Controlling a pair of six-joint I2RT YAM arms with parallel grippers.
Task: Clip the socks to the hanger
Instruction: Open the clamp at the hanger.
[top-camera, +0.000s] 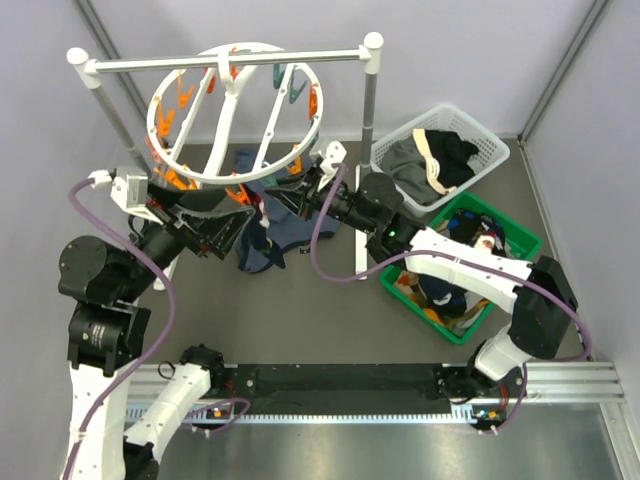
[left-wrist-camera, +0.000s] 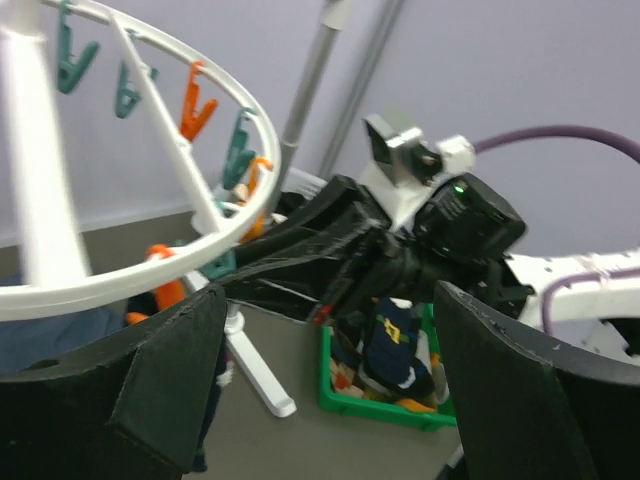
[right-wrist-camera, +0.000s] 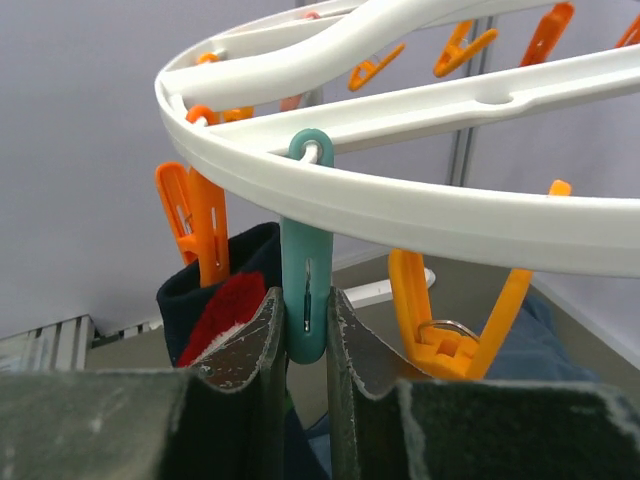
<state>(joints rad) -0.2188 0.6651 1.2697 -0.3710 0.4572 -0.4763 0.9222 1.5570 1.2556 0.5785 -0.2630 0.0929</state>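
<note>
The right tool (right-wrist-camera: 305, 305) was pressed together on the lower part of 1 teal clip (right-wrist-camera: 305, 250) hanging from the rim of the hanger (right-wrist-camera: 420, 215). The left tool (left-wrist-camera: 330, 295) stood spread wide and empty, near the ring on its other side. 1 navy sock (right-wrist-camera: 245, 255) with a red lining was already pegged in the orange clip (right-wrist-camera: 200, 230) just beside the teal one. More socks (left-wrist-camera: 395, 345) lay in the green bin (left-wrist-camera: 375, 405) on the tabletop (top-camera: 320, 320), well apart from the hanger.

The likeliest trouble was the pinch itself. If the tool sat on the biting end of the clip rather than its handle end, squeezing would only keep it shut, and no sock could go in. Which end was held could not be told for sure.

The hanger hung by its hook from the white rail (top-camera: 230, 62), so it probably swung freely. A sideways pull could tilt the ring, drag the clip out of the pinch, or knock the pegged sock loose.

With the left tool carrying nothing, the clip might be opened with no sock ready to feed in.
</note>
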